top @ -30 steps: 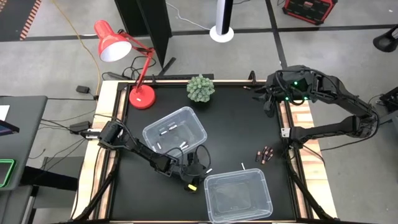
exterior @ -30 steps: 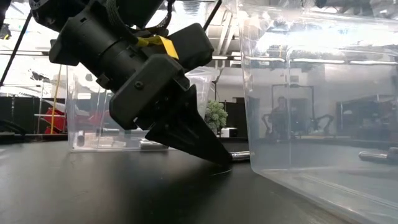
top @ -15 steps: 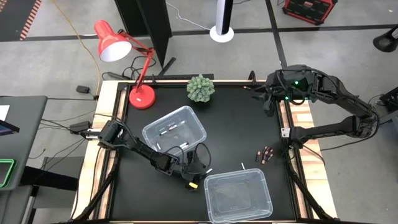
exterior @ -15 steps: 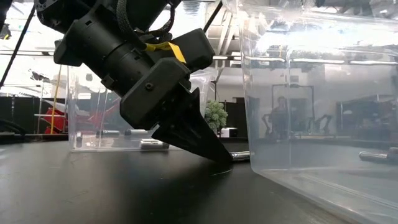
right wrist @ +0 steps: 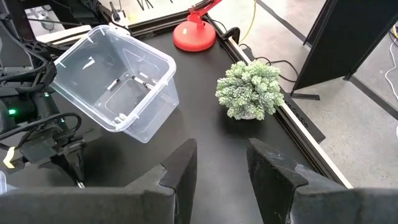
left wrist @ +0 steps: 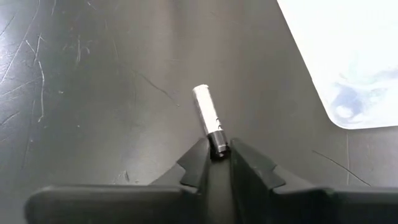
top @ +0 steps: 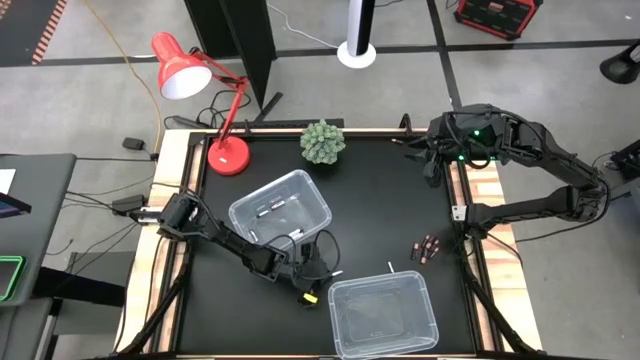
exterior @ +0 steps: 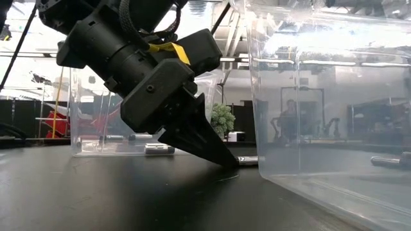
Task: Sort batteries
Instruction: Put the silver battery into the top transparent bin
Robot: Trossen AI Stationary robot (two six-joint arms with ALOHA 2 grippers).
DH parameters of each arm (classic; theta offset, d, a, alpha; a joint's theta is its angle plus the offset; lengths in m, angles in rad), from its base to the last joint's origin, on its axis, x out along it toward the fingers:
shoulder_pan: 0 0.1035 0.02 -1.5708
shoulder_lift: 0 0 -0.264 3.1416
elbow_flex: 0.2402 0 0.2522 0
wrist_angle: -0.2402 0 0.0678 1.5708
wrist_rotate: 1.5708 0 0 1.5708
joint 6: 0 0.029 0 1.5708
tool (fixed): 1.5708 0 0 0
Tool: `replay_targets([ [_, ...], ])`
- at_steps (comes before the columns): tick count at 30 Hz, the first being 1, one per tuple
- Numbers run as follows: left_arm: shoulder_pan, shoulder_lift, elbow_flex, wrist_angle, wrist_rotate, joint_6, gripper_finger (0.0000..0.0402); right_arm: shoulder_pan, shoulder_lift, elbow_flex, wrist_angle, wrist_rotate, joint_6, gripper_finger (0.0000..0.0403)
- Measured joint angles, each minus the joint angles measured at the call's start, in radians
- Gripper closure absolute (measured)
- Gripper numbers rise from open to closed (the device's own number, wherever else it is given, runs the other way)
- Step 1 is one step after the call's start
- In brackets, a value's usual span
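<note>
Battery (left wrist: 207, 116), whitish-silver w/ dark end, lies on black desk (left wrist: 93, 81) betw the two clear bins (top: 281, 207), its dark end pinched in my left end effector (left wrist: 216, 151), while my right end effector (right wrist: 221, 165) hangs half-open, holding nothing, at desk's far right edge.

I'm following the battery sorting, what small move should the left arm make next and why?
Probably lift straight up a little. The left pincer has its fingers closed on the dark end of a whitish battery lying on the table, so raising it would clear the surface before carrying it to a bin.
</note>
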Motion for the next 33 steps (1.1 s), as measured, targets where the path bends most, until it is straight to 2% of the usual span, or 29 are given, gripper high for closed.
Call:
replay_targets([
  [8,0.013,-0.001,0.002,-0.014,0.039,-0.005,0.0393,0.000,0.000,0.000,0.000,0.000,0.000,0.0245],
  [20,0.008,-0.006,0.000,-0.018,0.050,0.024,0.0401,0.000,0.000,0.000,-0.001,0.000,0.000,0.0245],
  [27,-0.010,-0.098,-0.004,-0.071,0.053,0.085,0.0401,0.000,0.000,0.000,-0.001,0.000,-0.008,0.0245],
  [33,-0.020,-0.204,-0.002,-0.174,-0.035,0.122,0.0402,0.000,0.000,0.000,-0.001,0.000,-0.012,0.0245],
])
